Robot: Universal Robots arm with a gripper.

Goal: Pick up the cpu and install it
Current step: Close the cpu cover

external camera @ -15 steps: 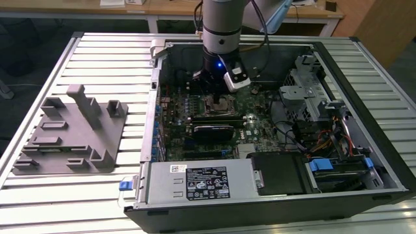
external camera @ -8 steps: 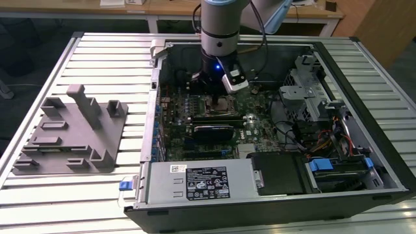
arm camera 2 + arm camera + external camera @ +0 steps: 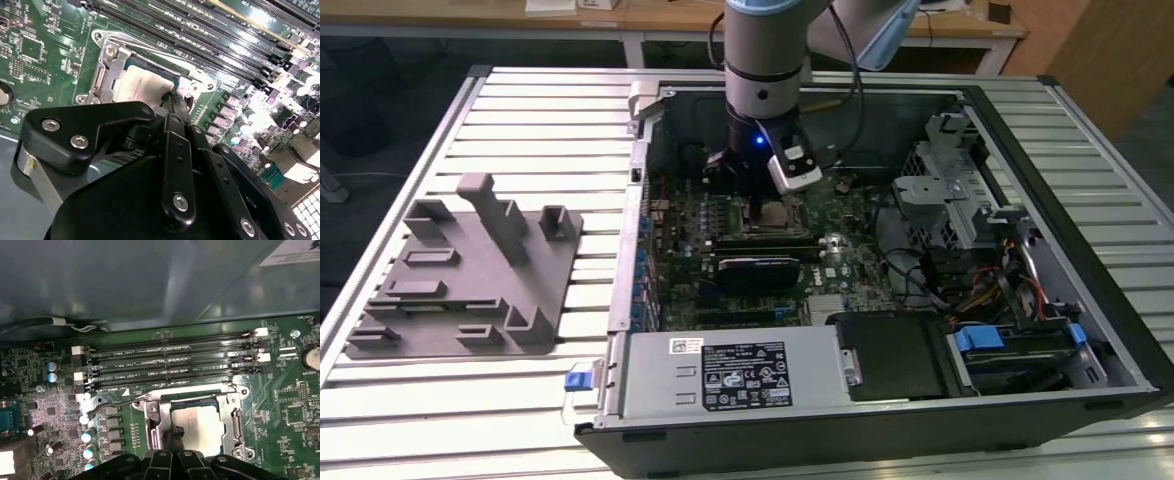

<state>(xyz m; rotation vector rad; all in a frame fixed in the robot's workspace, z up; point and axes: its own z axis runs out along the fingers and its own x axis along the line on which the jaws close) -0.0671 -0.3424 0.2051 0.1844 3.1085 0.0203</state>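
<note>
Motherboard [image 3: 280,410]: end effector [image 3: 176,431] partly hides seated cpu [image 3: 202,427].

The bench [image 3: 440,400] has a top of silver metal slats, evenly lit and bright. Behind it stands a desk [image 3: 667,18] with a pale wooden top and 2 white legs [image 3: 631,47]; a few white things [image 3: 554,6] lie on it. At the exterior view's right, a brown wooden panel [image 3: 1107,60] rises beside the desk. The floor [image 3: 374,100] at the exterior view's left is dark.
</note>
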